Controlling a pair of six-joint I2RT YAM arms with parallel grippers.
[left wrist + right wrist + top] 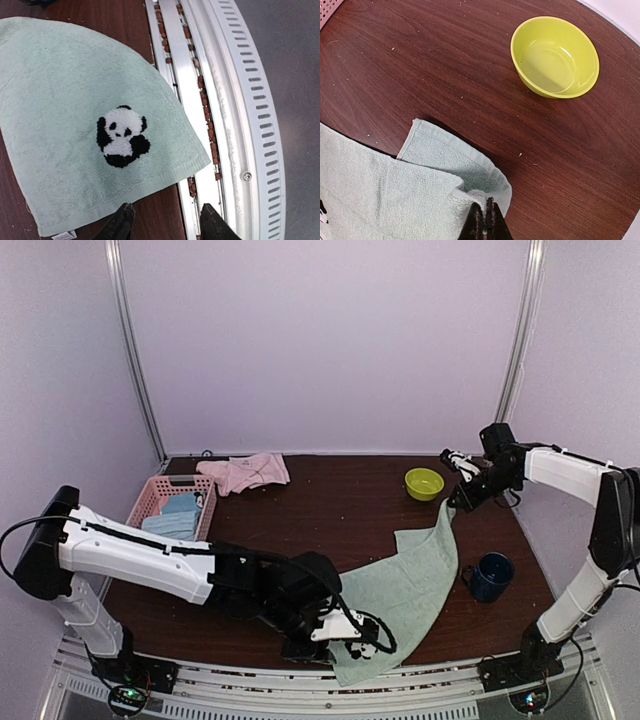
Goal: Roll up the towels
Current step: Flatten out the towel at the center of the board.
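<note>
Right wrist: right end effector pinches green towel corner.

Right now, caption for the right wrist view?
Right gripper shut on a corner of the green towel; yellow bowl apart on the table.

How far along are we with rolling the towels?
Done: nothing rolled. In hand: the green towel lies spread out; the right gripper pinches its far corner, the left gripper stands open beside the panda corner. Left: roll it, then the pink towel, crumpled by the basket.
</note>
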